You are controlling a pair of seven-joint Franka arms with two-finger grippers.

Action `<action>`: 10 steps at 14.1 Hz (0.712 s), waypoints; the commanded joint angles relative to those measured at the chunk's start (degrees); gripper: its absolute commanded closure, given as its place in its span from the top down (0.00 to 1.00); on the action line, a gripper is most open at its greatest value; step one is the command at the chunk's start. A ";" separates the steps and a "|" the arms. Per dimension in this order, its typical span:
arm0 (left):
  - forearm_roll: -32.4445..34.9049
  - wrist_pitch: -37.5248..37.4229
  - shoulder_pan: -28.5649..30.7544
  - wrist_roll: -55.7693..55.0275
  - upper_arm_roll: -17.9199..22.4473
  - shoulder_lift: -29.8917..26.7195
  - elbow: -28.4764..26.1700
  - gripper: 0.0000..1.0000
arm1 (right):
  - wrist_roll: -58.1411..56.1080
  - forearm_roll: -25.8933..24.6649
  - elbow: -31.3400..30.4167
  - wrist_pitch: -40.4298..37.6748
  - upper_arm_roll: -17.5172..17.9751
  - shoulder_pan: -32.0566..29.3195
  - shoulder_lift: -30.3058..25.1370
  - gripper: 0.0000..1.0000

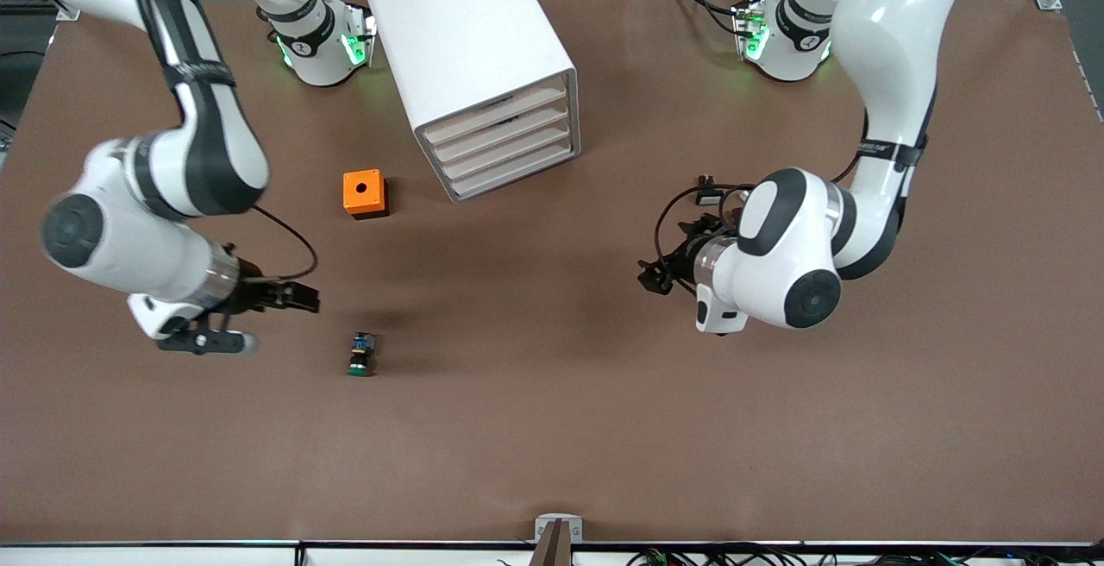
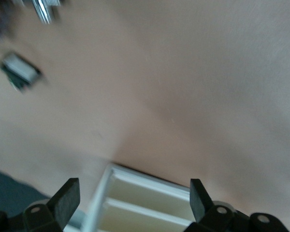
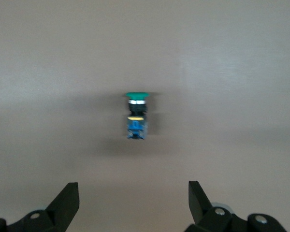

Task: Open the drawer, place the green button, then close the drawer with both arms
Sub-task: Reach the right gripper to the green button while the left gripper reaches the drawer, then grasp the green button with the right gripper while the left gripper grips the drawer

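Note:
The white cabinet [image 1: 470, 48] stands near the robots' bases, and its uppermost drawer [image 1: 498, 113] is shut like the three below it. The button [image 1: 361, 354], with a green cap and a blue-and-black body, lies on its side on the brown table, nearer the front camera than the cabinet. My right gripper [image 1: 295, 297] hangs open beside the button toward the right arm's end. In the right wrist view the button [image 3: 136, 116] lies ahead of the open, empty gripper [image 3: 133, 193]. My left gripper [image 1: 655, 277] is open and empty toward the left arm's end. In the left wrist view that gripper [image 2: 134, 191] faces the cabinet's drawer fronts [image 2: 145, 205].
An orange cube with a hole [image 1: 365, 193] sits between the button and the cabinet. A small dark part with a pale face [image 2: 19, 71] shows blurred in the left wrist view. Bare brown table [image 1: 535, 428] stretches toward the front camera.

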 commanded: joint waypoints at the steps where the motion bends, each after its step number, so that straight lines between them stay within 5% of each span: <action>1: -5.95 -0.72 -1.61 -11.51 0.23 3.85 4.10 1.00 | 0.50 1.12 0.95 5.03 -0.35 2.05 4.99 1.00; 10: -24.42 -2.56 -6.18 -45.71 -0.47 15.45 8.23 1.00 | 4.71 -6.79 0.95 14.72 -0.61 3.81 13.26 1.00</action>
